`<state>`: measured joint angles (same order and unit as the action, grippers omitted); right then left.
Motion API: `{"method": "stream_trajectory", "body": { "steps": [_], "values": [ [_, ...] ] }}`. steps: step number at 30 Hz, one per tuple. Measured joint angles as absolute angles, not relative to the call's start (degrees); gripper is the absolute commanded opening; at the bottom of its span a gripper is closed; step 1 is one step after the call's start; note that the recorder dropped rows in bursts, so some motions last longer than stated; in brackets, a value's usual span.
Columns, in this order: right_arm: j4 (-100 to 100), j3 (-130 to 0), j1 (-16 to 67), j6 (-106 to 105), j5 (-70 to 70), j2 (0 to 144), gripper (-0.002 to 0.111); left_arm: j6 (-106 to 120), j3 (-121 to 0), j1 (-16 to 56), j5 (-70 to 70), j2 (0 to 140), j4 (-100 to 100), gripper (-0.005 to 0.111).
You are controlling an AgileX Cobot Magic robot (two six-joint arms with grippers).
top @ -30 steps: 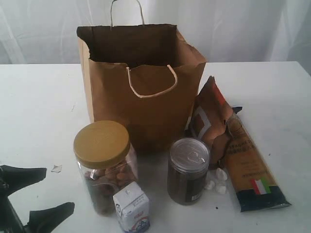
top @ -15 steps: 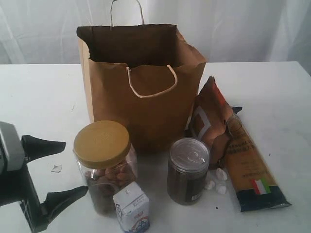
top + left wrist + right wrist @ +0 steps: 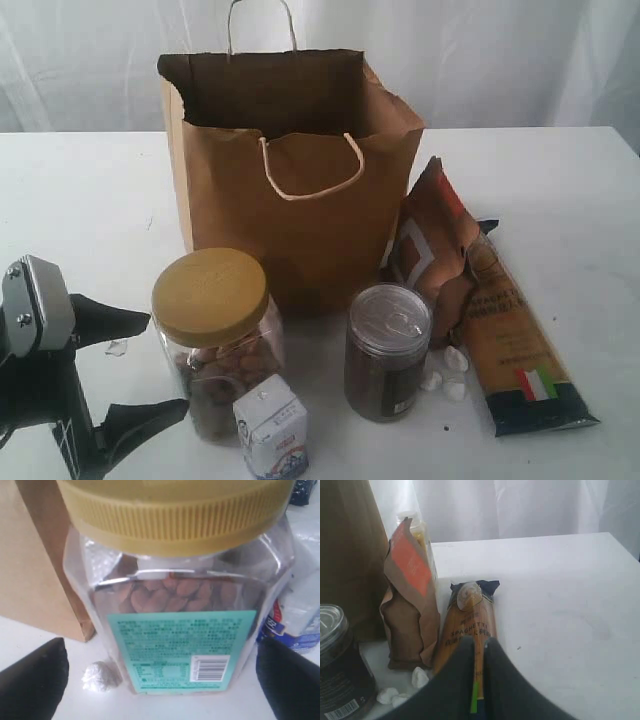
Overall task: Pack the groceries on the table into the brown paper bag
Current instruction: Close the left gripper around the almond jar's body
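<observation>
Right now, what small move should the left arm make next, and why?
Probably ease the left gripper a little forward, then close. Its jaws stand wide open, one on each side of the clear jar, but in the exterior view their tips seem to reach only the jar's nearest side. Nothing is gripped yet.

A white curtain (image 3: 480, 60) hangs in soft vertical folds at twelve o'clock, behind the pale, faintly scuffed worktop (image 3: 80, 200), under even, diffuse light.
</observation>
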<state>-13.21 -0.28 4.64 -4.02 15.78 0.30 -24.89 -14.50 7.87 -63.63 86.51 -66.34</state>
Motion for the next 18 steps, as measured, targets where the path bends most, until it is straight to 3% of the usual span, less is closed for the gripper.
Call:
{"method": "stream_trajectory", "body": {
  "steps": [18],
  "values": [
    [-13.2,-0.3,4.6,-4.0,15.8,0.3,0.007,-19.4,-20.7,12.5,-66.1,95.5,-63.0,0.105]
  ]
}}
